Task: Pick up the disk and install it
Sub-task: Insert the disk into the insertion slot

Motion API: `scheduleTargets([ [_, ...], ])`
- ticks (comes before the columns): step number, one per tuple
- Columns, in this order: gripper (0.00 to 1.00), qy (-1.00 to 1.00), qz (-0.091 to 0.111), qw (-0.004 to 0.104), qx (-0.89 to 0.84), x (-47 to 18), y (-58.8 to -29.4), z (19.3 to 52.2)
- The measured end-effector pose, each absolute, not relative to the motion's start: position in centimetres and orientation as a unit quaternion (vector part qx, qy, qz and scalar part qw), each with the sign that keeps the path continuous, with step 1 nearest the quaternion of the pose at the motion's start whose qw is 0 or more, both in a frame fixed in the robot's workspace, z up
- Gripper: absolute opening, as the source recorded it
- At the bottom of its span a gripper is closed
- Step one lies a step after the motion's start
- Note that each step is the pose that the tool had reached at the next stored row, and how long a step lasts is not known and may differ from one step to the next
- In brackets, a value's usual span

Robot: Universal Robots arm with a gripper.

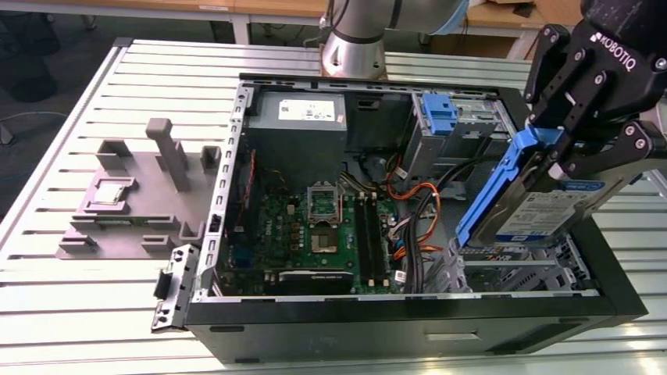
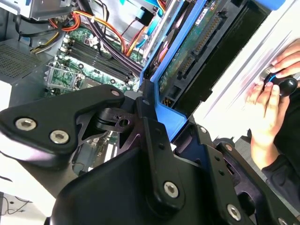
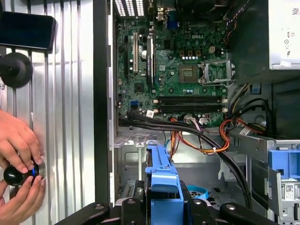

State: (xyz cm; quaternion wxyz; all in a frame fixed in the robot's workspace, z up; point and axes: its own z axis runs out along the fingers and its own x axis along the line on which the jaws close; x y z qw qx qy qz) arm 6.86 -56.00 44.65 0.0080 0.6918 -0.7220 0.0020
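Since your gripper [image 1: 555, 152] clamps its blue edge, the disk [image 1: 536, 207] hangs tilted over the bay [image 1: 511, 269] at four o'clock.

Disk [image 1: 540, 209] above the open case [image 1: 417, 322]

Disk [image 1: 536, 209] is showing dull silver metal, carrier [image 1: 488, 195] looking like smooth blue plastic; table [image 1: 83, 297] is gleaming, ribbed metal, probably aluminium.

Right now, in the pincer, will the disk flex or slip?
Likely rigid: the disk is a flat metal slab, hanging tilted unbent, and probably heavy for its size. The pincer grips its blue plastic carrier, which may flex or slip.
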Motion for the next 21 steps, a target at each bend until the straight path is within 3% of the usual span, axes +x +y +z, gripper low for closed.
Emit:
scheduleTargets([
  [21, 0.37, -0.722, 0.002, 0.008, 0.692, 7.09, -56.24, 43.67],
])
